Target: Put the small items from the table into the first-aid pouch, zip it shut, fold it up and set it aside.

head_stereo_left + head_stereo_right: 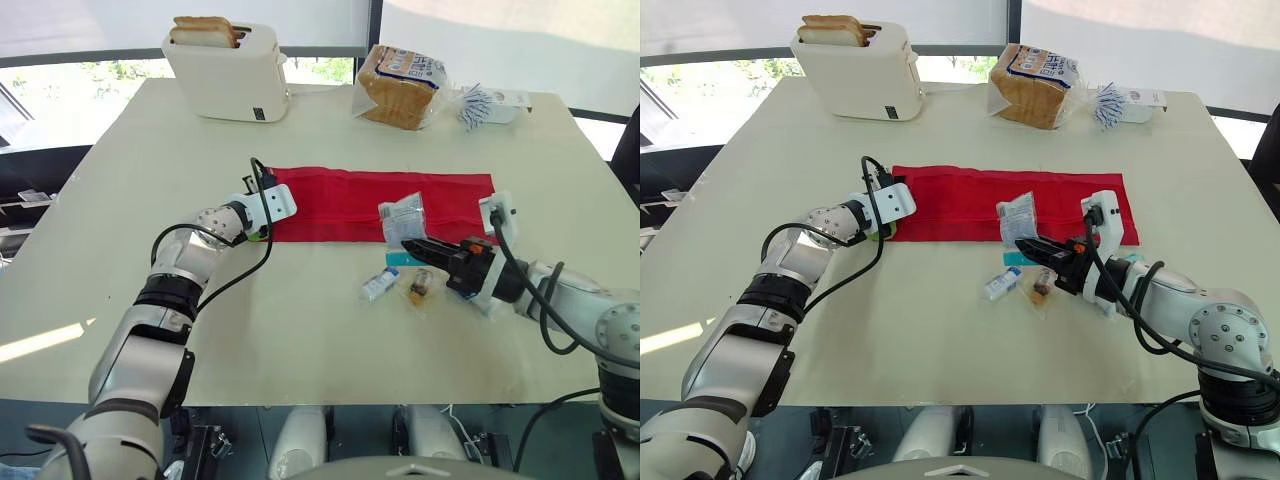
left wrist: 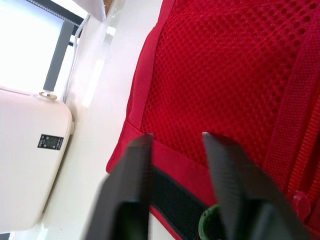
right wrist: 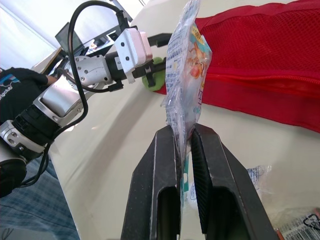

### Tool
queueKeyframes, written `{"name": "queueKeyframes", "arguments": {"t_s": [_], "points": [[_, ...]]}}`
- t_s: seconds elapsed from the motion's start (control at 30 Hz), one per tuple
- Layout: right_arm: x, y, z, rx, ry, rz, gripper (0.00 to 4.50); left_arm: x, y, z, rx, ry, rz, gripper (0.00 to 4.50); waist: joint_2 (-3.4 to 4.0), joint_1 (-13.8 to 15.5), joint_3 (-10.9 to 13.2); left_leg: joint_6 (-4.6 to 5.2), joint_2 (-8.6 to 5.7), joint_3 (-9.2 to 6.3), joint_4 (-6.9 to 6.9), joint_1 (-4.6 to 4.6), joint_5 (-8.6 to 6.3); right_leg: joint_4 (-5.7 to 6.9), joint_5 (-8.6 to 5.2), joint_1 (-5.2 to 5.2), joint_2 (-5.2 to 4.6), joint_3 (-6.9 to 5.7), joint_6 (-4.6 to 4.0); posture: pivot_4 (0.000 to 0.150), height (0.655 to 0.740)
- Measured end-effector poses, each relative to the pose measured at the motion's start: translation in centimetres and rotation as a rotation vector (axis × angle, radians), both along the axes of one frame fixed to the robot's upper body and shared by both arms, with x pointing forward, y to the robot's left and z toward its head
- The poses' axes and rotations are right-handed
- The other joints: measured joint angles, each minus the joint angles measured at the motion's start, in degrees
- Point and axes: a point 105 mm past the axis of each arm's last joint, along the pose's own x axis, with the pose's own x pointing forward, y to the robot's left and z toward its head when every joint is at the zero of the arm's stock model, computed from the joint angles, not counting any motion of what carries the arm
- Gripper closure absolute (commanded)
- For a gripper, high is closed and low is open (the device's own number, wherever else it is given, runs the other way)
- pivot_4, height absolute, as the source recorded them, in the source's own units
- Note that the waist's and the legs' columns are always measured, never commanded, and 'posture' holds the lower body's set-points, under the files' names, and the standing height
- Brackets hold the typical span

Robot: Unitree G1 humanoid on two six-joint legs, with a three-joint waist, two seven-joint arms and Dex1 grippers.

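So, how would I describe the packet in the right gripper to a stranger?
Find the long red pouch on the table. At its near edge the right gripper pinches a clear packet. It alone is held up; the other small items lie flat.

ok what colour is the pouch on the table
Red, with a mesh face. The pouch shows best in the left wrist view.

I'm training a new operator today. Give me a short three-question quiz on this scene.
1. True or false: the right gripper is shut on a clear packet.
2. The left gripper is at which part of the red pouch? A its end on the robot's left; B its middle; C its end on the robot's right.
3. Fill in: bread slices stand in the white ____.
Key: 1 true; 2 A; 3 toaster.
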Motion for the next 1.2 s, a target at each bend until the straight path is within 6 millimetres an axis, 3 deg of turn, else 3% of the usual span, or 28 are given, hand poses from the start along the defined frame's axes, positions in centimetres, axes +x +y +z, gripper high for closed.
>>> {"name": "queueKeyframes", "arguments": {"t_s": [0.33, 0.5, 0.63, 0.77, 0.87, 1.0, 1.07, 1.2], "points": [[0.0, 0.3, -0.3, -0.009, 0.002, 0.003, 4.50, -0.6, 0.0, -0.4, -0.100, 0.112, -0.050, 4.49, 0.00, 0.05, 0.00, 0.00, -0.01, -0.01, 0.01, 0.00, 0.00, 0.00, 0.00, 0.00, 0.00, 0.00, 0.00, 0.150, 0.7400], [0.1, 0.6, -0.2, -0.011, -0.007, 0.008, 4.50, -0.8, 0.3, 0.7, -0.040, 0.097, -0.113, 4.49, 0.00, -0.03, 0.00, 0.00, -0.02, -0.01, 0.00, 0.00, 0.00, 0.00, 0.00, -0.01, 0.02, 0.00, 0.00, 0.150, 0.7400], [0.2, 0.7, -0.2, -0.009, -0.010, 0.002, 4.50, -1.5, -0.6, 1.4, -0.045, 0.063, -0.167, 3.32, 0.00, 0.00, 0.00, 0.00, 0.02, 0.02, 0.01, -0.01, 0.00, 0.00, 0.00, 0.00, 0.00, 0.02, 0.00, 0.150, 0.7400], [0.1, 0.5, -0.7, -0.008, 0.006, -0.009, 4.50, -3.2, -1.6, 0.7, 0.078, 0.013, -0.195, 1.49, 0.00, 0.05, 0.00, -0.01, 0.06, 0.02, 0.01, 0.00, 0.00, 0.02, 0.00, 0.00, -0.01, 0.05, 0.00, 0.150, 0.7400], [0.0, 0.5, -0.9, -0.009, 0.012, -0.011, 4.50, -3.7, -3.4, 1.1, 0.128, -0.068, -0.173, 0.05, 0.00, 0.29, -0.01, 0.00, 0.06, -0.01, 0.03, -0.01, 0.00, 0.02, 0.00, 0.02, -0.04, 0.04, 0.00, 0.150, 0.7400], [0.0, 0.5, -0.8, -0.006, 0.011, -0.016, 4.50, -4.4, -5.8, 0.3, 0.198, -0.153, -0.144, 0.05, 0.00, 0.03, -0.02, 0.00, 0.02, 0.03, 0.02, 0.02, 0.00, 0.03, 0.00, 0.01, 0.00, 0.08, 0.00, 0.150, 0.7400], [0.0, 0.6, -0.8, -0.005, 0.012, -0.014, 4.50, -4.3, -5.6, -0.7, 0.253, -0.168, -0.104, 0.05, 0.00, -0.25, -0.02, 0.00, 0.03, 0.03, 0.01, 0.04, 0.00, 0.05, 0.00, 0.00, 0.07, 0.08, 0.00, 0.150, 0.7400], [0.0, 0.5, -0.7, -0.009, 0.009, -0.009, 4.50, -4.0, -5.1, -0.5, 0.299, -0.190, -0.036, 0.05, 0.00, -0.25, -0.02, 0.00, 0.05, 0.03, 0.01, 0.06, 0.00, 0.06, 0.00, 0.00, 0.07, 0.08, 0.00, 0.150, 0.7400]]}}
